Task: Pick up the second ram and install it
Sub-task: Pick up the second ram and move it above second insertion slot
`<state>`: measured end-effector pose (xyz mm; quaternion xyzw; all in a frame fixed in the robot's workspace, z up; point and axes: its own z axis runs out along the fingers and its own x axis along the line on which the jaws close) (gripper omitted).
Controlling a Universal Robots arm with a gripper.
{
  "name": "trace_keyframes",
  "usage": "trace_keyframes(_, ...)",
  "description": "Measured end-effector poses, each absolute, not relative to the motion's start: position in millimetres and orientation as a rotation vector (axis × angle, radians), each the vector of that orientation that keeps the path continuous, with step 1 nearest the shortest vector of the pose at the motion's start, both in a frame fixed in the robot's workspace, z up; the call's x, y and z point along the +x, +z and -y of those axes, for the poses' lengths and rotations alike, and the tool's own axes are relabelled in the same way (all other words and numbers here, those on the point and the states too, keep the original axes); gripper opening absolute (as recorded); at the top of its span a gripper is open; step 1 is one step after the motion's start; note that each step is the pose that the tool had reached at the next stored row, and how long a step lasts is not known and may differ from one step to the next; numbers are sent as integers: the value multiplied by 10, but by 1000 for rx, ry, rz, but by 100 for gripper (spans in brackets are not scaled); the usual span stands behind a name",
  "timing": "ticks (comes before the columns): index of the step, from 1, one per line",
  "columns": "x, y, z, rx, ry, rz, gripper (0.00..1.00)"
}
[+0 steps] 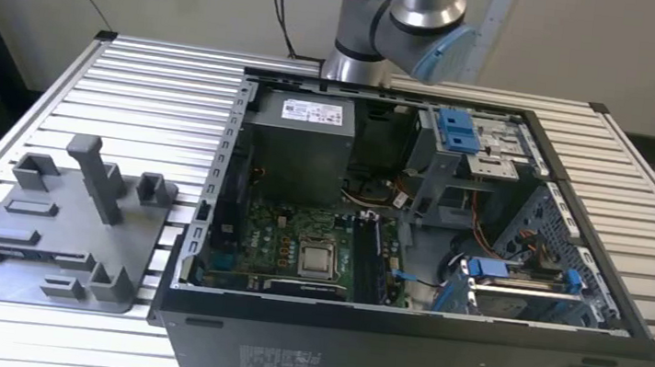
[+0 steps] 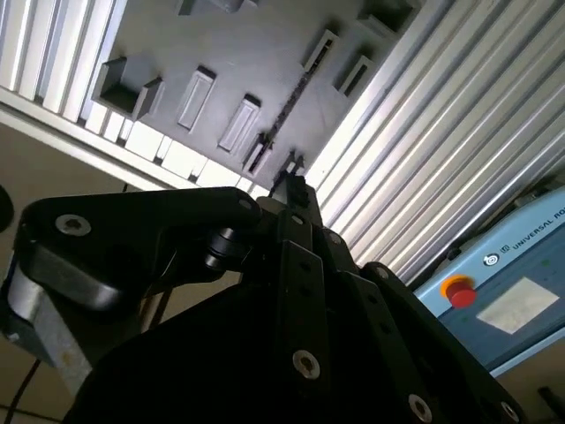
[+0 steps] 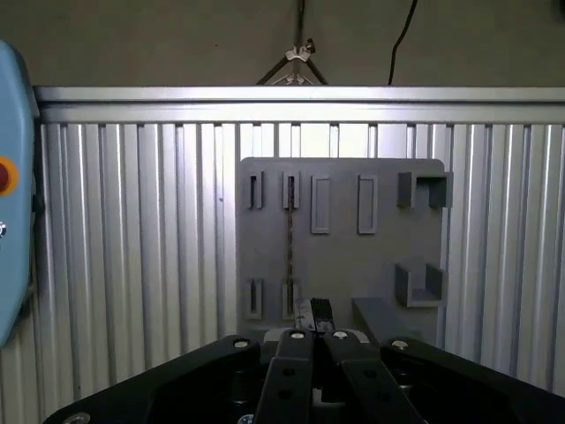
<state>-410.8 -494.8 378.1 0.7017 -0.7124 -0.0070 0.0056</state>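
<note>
The second ram stands on edge as a thin dark strip in one pair of slots of the grey fixture plate. In the second wrist view the ram is a thin dark line across the plate. My gripper hangs well above the plate, fingertips pressed together with nothing between them, and its tips line up close to the near end of the ram. The gripper looks the same in the second wrist view. In the exterior view the fixture plate lies at the left, beside the open computer case.
The arm rises behind the case. Inside the case lie the green motherboard, a power supply and blue drive brackets. A blue pendant with a red button lies off the slatted table. Upright posts stand on the plate.
</note>
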Motion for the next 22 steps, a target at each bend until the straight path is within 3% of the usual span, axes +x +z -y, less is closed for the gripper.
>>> trace_keyframes(11,-4107,3781,4948,2197,-22,2230,11)
trace_keyframes(12,-4108,3781,4948,2197,-22,2230,12)
trace_keyframes(15,-4108,3781,4948,2197,-22,2230,30)
trace_keyframes(18,-4108,3781,4948,2197,-22,2230,36)
trace_keyframes(19,-4107,3781,4948,2197,-22,2230,42)
trace_keyframes(22,-4108,3781,4948,2197,-22,2230,42)
